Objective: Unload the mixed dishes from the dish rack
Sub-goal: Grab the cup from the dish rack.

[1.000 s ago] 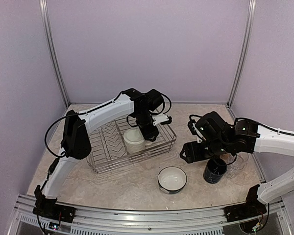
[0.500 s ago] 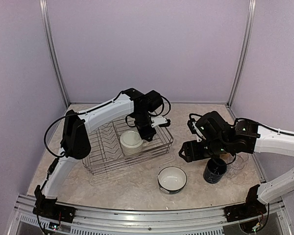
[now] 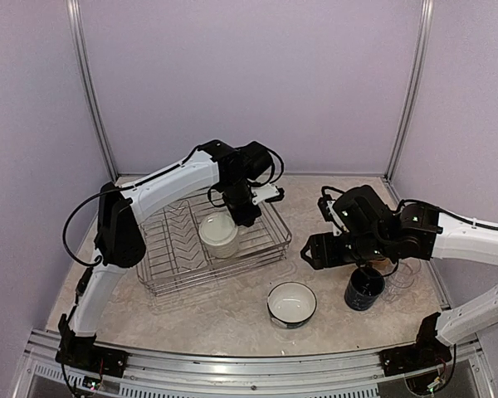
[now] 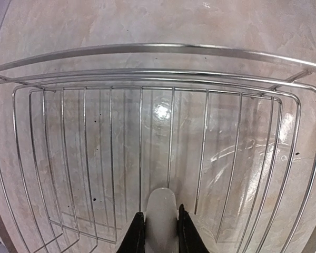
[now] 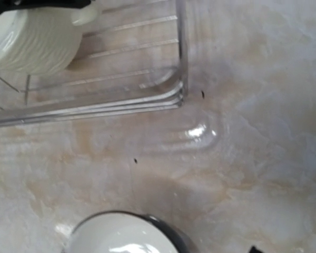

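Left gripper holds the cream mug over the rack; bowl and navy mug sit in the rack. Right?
No: top external shows the bowl and navy mug on the table, outside the dish rack. Left gripper does hold the cream mug over it.

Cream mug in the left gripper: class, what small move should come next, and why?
Probably lift the cream mug straight up until it clears the rim of the dish rack. The left gripper is shut on its handle, and the mug hangs over the rack's floor, while the bowl and navy mug already stand on the table outside.
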`<move>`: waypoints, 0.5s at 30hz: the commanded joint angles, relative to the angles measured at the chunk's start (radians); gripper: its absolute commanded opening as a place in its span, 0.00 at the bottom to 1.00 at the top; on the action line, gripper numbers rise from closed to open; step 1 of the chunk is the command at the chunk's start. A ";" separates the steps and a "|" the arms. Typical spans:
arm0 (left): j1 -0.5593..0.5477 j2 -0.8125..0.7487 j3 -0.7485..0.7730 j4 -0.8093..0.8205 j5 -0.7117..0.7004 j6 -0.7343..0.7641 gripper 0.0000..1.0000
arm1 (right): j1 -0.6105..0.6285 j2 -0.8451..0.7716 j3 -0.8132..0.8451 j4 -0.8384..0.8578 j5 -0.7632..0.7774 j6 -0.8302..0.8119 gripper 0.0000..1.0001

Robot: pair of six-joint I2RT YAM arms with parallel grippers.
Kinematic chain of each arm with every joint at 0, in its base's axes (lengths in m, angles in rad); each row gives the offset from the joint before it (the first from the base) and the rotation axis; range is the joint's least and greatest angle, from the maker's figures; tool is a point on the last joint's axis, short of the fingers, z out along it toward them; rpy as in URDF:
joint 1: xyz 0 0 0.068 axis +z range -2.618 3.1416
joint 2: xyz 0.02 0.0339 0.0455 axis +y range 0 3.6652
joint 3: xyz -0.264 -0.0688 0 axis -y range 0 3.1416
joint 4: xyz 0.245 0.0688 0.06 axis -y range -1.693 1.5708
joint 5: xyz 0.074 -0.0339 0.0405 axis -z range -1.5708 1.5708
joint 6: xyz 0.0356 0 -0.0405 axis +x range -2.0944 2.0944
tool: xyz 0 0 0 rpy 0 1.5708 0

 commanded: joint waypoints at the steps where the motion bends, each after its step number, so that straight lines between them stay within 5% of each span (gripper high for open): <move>1: 0.027 -0.117 -0.003 0.063 -0.048 -0.072 0.00 | -0.027 -0.011 0.002 0.084 -0.005 -0.017 0.71; 7: 0.072 -0.197 -0.090 0.155 -0.007 -0.212 0.00 | -0.093 -0.003 0.004 0.170 -0.069 -0.046 0.71; 15: 0.122 -0.327 -0.337 0.477 0.046 -0.430 0.00 | -0.127 0.036 0.024 0.182 -0.098 -0.067 0.71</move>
